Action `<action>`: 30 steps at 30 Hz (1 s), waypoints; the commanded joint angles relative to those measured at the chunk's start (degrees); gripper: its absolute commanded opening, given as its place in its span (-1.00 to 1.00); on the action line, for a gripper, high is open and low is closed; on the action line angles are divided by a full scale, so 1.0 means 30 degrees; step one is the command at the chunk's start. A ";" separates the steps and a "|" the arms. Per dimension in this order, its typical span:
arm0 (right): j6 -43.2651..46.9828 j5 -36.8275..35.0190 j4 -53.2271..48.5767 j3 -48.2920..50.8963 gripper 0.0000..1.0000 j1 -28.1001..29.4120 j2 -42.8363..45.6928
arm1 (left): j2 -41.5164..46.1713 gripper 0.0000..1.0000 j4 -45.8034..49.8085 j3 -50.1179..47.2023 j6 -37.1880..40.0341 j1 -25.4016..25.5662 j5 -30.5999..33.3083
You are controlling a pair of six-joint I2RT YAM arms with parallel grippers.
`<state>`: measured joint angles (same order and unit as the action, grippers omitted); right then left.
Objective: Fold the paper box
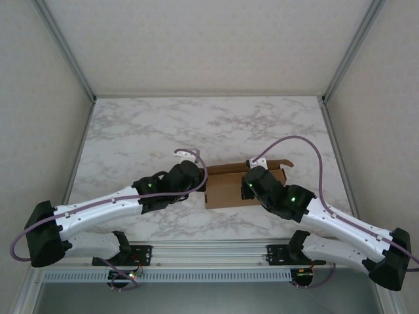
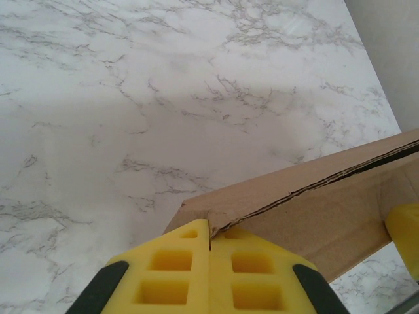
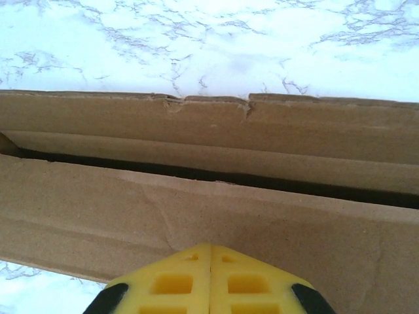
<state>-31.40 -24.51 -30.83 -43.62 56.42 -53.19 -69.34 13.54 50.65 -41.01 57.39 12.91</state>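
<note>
arms (image 1: 98, 210): white links, black joints | cables (image 1: 298, 137): purple | tool pads (image 2: 163, 275): yellow

Top external: high at the near edge, facing down and far. Wrist views: close range, facing far across the paper box (image 2: 314, 209); box common to all.

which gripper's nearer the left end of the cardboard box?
Left. The left gripper, fingers shut, sits right at the left corner of the box. The right gripper, also shut, is further right along the box, facing its long wall.
</note>
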 commanded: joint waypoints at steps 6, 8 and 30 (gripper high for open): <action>-0.1207 -0.1066 0.0618 0.1889 -0.87 0.1784 0.0647 | -0.0042 -1.00 0.0827 0.0017 -0.0525 0.0559 -0.0056; -0.1790 -0.1331 0.1257 0.2440 -0.87 0.2096 0.1200 | -0.0115 -1.00 0.0976 0.0078 -0.0392 0.0559 0.0148; -0.5502 -0.3211 0.8096 0.5017 -0.75 0.4009 0.0684 | 0.0373 -1.00 0.1755 0.1045 0.1145 -0.0208 0.1359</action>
<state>-44.77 -36.05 -8.47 -30.79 66.76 -48.58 -69.32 17.41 52.07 -38.79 57.08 18.31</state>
